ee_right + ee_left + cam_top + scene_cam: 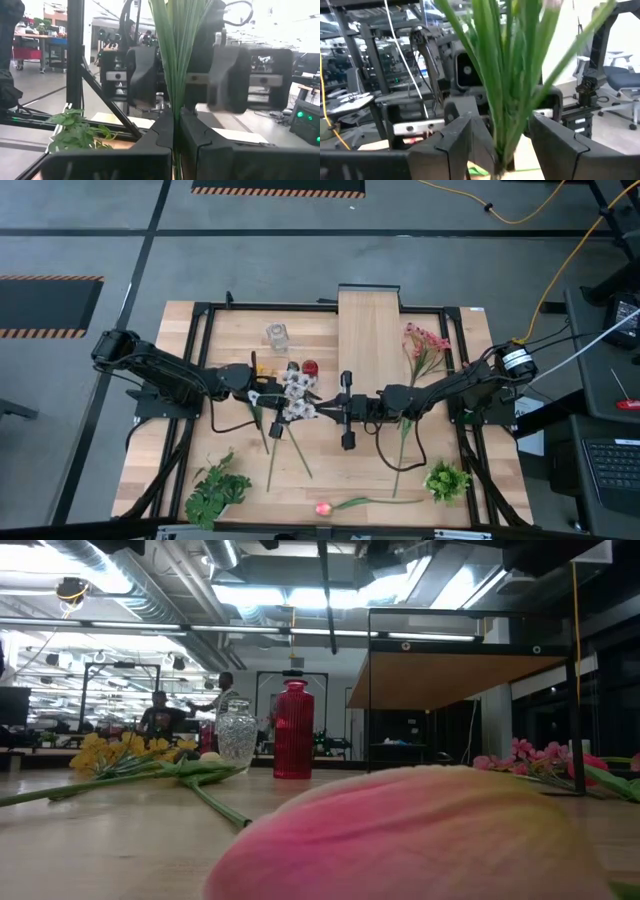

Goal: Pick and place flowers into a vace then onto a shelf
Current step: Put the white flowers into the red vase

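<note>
A bunch of white sprigs (295,395) on long green stems stands between my two grippers near the table's middle. My right gripper (173,137) (325,408) reaches in from the right and is shut on the stems. My left gripper (502,145) (272,397) faces it from the left, open, with one finger on each side of the same stems (506,115), touching nothing. The clear vase (277,335) (236,735) stands on its base toward the far edge. The shelf (368,330) (450,680) rises at the far middle. My right gripper pinches the bunch's green stems (173,112) between its two fingers (157,134), coming level from the table's right, fingers across the stems. The stems rise out of the hold with the white heads on top. Their lower parts show below the fingers.
A red cylinder (310,367) (293,730) stands beside the vase. Yellow daisies (110,752) lie on the table with stems running toward the near edge. A pink spray (425,342) lies right of the shelf. A pink tulip (322,508) and two leafy bunches (215,490) (447,480) lie near the front edge.
</note>
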{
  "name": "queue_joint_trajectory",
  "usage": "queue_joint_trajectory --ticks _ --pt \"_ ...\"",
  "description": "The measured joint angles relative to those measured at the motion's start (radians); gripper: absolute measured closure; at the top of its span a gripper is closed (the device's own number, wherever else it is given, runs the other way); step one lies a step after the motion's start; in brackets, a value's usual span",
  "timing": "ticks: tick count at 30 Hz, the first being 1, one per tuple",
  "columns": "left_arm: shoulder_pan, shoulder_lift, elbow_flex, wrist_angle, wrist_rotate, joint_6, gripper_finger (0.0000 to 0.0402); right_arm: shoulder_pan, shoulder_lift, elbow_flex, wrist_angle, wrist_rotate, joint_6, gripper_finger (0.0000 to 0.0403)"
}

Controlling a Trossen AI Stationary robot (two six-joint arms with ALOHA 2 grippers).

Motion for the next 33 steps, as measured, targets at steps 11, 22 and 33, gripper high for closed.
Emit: queue_joint_trajectory --ticks 11,22,33 --pt "0.0 0.0 0.0 -0.016 -0.001 0.0 0.0252 0.0 0.0 0.004 0.008 -0.002 -0.022 0.0394" --pt "0.0 -0.003 0.0 -0.016 -0.002 0.018 0.0362 0.002 -0.001 0.004 0.0 0.003 -0.021 0.0384" --pt "-0.009 -0.024 0.002 -0.097 -0.004 0.008 0.0395 0.011 0.002 0.004 -0.045 0.0 -0.025 0.0292"
